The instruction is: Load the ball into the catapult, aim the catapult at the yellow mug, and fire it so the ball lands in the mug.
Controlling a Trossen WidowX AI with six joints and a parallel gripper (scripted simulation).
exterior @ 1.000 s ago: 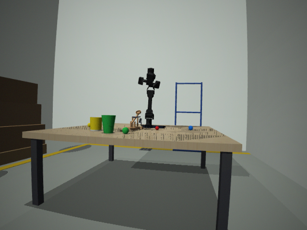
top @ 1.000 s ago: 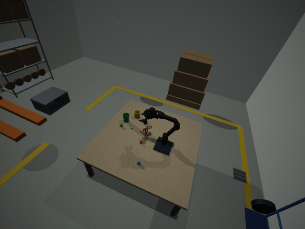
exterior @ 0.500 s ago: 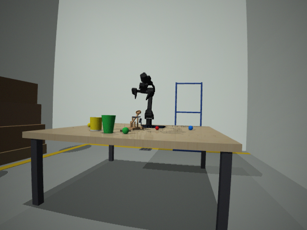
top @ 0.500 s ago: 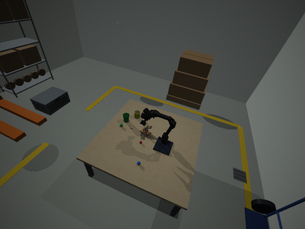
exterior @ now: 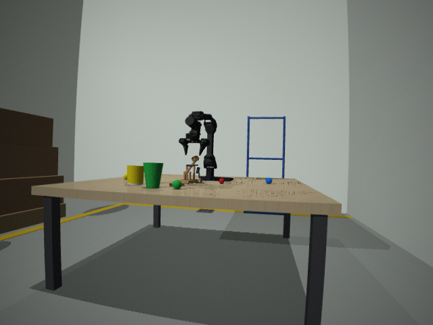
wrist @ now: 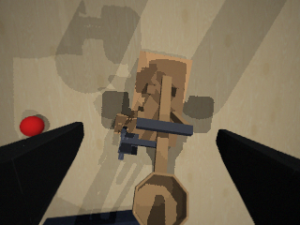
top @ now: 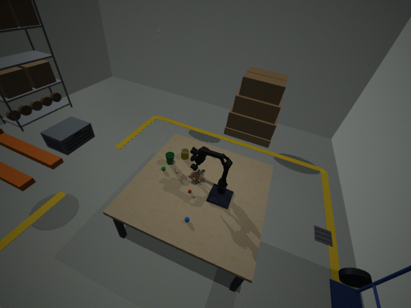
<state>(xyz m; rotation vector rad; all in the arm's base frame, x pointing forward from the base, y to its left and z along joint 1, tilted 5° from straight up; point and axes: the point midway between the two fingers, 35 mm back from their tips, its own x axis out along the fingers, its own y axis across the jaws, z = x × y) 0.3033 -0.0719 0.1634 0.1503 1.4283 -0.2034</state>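
Note:
My gripper [exterior: 193, 154] [wrist: 151, 131] is open and empty, pointing down above the catapult. The wooden catapult [top: 196, 177] [exterior: 190, 177] [wrist: 164, 67] stands on the table in front of the arm's base. Its throwing arm is raised, and its eight-sided cup [exterior: 194, 158] [wrist: 160, 202] holds no ball. The yellow mug [top: 184, 154] [exterior: 134, 175] stands upright beyond the catapult. A red ball [top: 189, 191] [exterior: 221, 181] [wrist: 32, 126] lies beside the catapult. A blue ball [top: 187, 219] [exterior: 268, 180] and a green ball [top: 163, 168] [exterior: 176, 184] lie farther off. A yellow ball [exterior: 125, 177] is partly hidden behind the mug.
A green cup [top: 169, 158] [exterior: 153, 175] stands next to the yellow mug. A small thin bracket-like piece [top: 176, 171] lies between the green ball and the catapult. The arm's dark base plate [top: 219, 196] sits on the wooden table [top: 155, 212] [exterior: 244, 201].

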